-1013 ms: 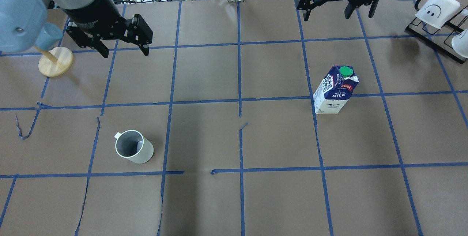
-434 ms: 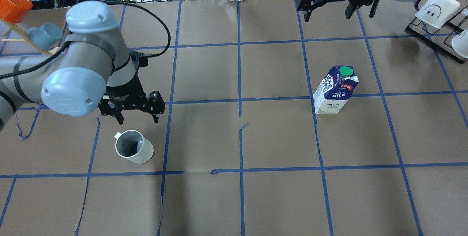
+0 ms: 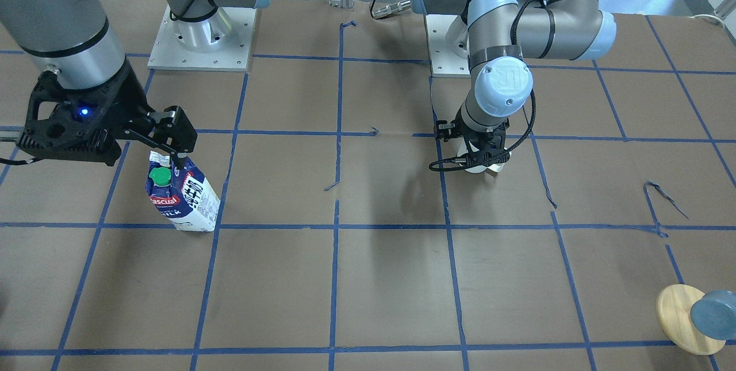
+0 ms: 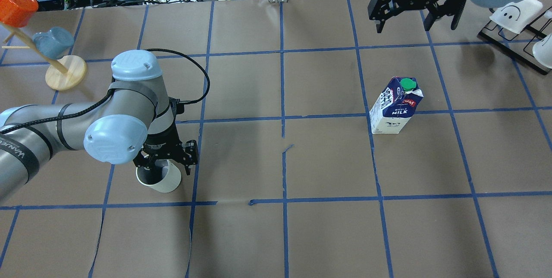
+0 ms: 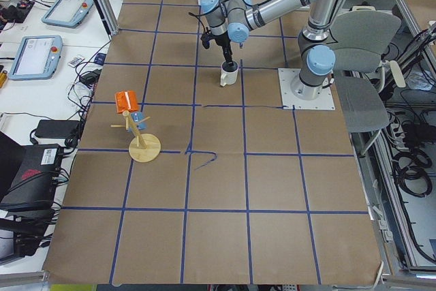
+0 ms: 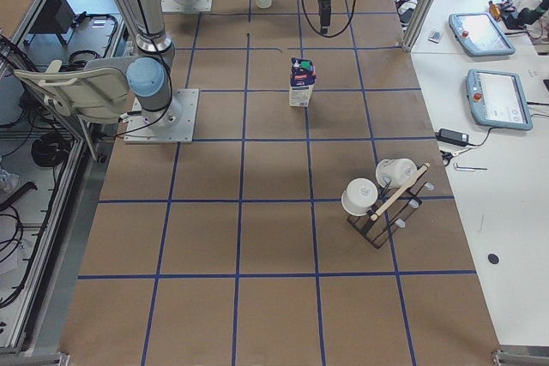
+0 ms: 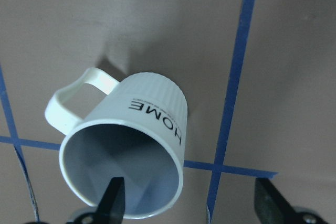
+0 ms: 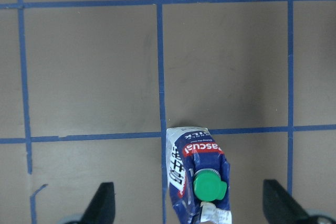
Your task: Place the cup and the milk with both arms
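The left gripper is down at the cup, which stands upright on the table at about 8 o'clock from its middle in the overhead view. In the left wrist view the fingers are spread and straddle the cup's wall. One finger reaches inside the grey mouth and the other hangs outside at 3 o'clock, with a clear gap to the wall. The handle points to 10 o'clock, away from both fingers, so closing should pinch the plain wall opposite it. I judge this grasp to be lined up but not yet made.

The milk carton stands upright at about 2 o'clock from the table's middle, its green cap on top. The right gripper hangs high with its fingers released, and the carton lies at 6 o'clock from it in the overhead view. In the right wrist view the carton sits between the two fingers but well below them, so that arm needs a descent first. The left arm is plainly the nearer to its grasp.

A wooden mug tree at 10 o'clock and a rack of white cups at 2 o'clock stand well apart from both paths.
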Robot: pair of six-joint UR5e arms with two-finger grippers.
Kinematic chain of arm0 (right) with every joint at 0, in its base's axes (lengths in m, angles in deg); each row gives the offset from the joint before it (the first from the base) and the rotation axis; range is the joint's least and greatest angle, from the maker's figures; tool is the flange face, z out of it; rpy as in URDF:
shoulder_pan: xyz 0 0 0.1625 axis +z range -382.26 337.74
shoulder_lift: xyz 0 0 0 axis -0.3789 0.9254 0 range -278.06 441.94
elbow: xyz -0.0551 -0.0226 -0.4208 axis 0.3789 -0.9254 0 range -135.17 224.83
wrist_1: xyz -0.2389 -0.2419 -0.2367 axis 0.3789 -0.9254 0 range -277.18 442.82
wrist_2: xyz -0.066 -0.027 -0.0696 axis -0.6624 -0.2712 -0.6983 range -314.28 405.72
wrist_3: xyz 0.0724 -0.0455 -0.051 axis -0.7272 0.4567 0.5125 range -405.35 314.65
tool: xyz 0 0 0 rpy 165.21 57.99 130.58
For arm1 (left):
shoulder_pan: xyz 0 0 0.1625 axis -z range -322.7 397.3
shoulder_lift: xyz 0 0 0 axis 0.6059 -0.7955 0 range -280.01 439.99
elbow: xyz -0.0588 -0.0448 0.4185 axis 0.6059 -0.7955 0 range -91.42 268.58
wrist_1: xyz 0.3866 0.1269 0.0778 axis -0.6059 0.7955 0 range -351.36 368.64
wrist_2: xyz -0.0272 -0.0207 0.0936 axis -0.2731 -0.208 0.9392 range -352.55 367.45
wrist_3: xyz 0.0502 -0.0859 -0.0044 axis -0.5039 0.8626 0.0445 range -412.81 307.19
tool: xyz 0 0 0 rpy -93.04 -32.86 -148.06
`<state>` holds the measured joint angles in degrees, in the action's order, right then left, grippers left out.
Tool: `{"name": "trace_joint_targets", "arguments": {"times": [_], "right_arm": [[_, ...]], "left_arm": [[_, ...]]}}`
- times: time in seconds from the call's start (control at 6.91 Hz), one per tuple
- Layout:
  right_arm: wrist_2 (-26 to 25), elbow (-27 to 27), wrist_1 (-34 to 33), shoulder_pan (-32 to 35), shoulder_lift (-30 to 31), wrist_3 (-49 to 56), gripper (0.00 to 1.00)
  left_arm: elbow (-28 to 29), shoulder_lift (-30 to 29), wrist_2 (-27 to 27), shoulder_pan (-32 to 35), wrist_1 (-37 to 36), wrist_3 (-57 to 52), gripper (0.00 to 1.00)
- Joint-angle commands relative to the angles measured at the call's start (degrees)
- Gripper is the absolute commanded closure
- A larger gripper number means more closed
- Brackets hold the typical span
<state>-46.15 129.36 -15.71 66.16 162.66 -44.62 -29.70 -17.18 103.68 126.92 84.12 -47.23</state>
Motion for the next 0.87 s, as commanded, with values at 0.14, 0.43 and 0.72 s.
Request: {"name": "trace_joint_targets", "arguments": {"times": [0.14, 0.43, 0.72], "right_arm": [[0.37, 19.11, -21.53, -3.61, 0.23, 6.21, 0.00], [0.28, 25.49, -26.18, -3.78, 0.31, 6.57, 0.00], [0.20, 25.42, -24.35, -3.88, 1.36, 6.48, 0.00]], "left_arm": [[0.07, -0.57, -0.25, 0.02, -0.60, 0.91, 1.00], [2.60, -0.74, -3.73, 1.59, -1.39, 10.76, 1.00], [8.38, -2.40, -14.54, 12.17, -1.83, 33.85, 1.00]]}}
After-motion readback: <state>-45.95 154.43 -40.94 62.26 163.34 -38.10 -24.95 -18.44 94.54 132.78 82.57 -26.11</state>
